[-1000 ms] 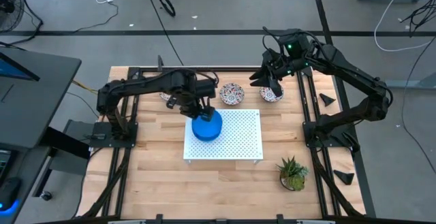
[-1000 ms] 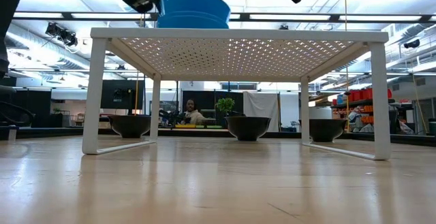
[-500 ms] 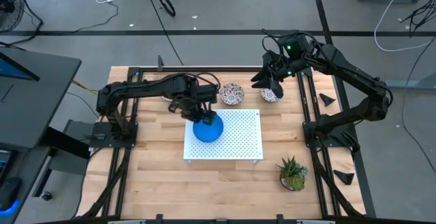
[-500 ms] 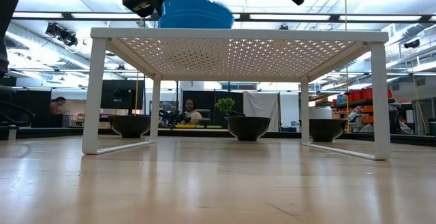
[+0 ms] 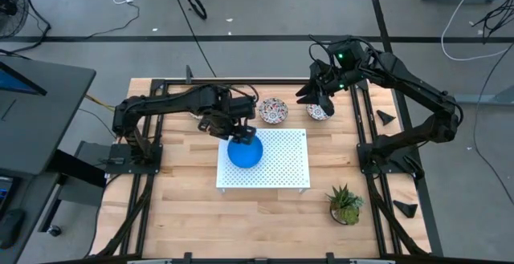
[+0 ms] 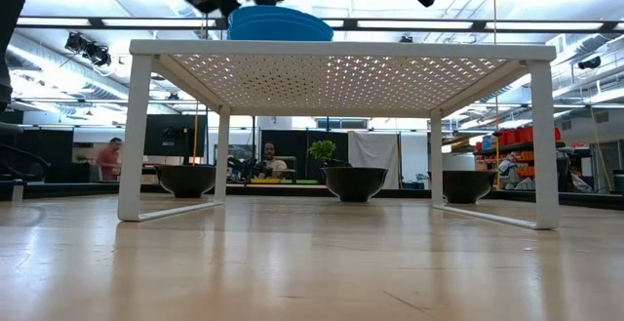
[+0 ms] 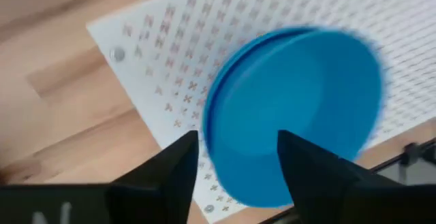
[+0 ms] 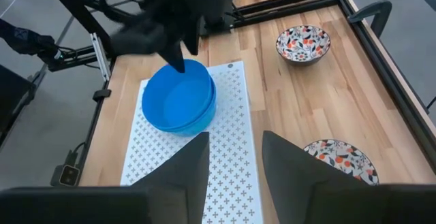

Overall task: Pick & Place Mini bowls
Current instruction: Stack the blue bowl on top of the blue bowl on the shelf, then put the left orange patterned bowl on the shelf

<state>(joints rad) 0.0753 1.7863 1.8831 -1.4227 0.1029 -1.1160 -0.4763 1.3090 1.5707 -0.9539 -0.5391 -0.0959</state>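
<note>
Blue mini bowls sit nested in a stack on the left part of the white perforated board, level in the low view. My left gripper is open, pointing down just above the stack's far-left rim. Patterned mini bowls rest on the wood beyond the board. One lies below my right gripper, which hovers open with nothing in it. Another is half hidden by the left arm.
The board stands on thin white legs, raised above the wooden table. A small green potted plant stands near the table's front right. Black frame rails run along both sides of the table.
My left gripper has opened and let go of the top blue bowl. The bowl, held tilted above the stack half a second ago, has dropped and now sits level in the bowl below it.
</note>
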